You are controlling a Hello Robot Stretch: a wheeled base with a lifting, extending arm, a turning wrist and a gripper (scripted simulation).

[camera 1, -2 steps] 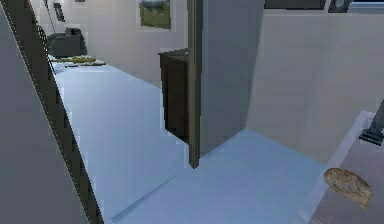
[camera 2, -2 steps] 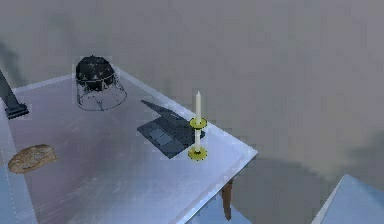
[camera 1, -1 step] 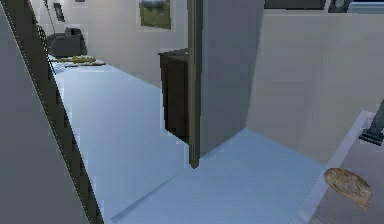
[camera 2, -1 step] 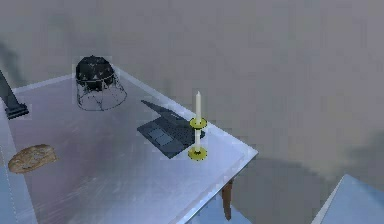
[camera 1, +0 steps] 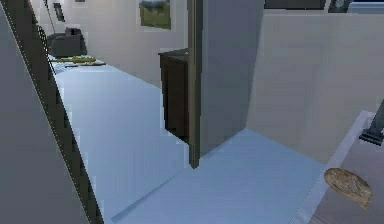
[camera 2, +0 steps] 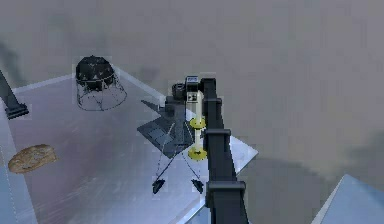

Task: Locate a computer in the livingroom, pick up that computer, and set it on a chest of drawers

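While the gripper sat at the dark laptop on the pale table, its grip couldn't be told; stiff, slick, weighty, I judged, hinge delicate, best taken by the base edge.

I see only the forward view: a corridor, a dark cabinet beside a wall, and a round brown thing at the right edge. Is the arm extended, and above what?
Observer: Yes. In the arm side view the arm reaches out across a pale table.
Operator: Is there a computer near it?
Observer: A dark grey flat thing shows on the tabletop just left of the arm. It may be a laptop, but I cannot confirm that.
Operator: Does the gripper hold it?
Observer: The gripper shows close to that thing in the picture, with the tabletop behind it, so I cannot tell whether it holds anything.
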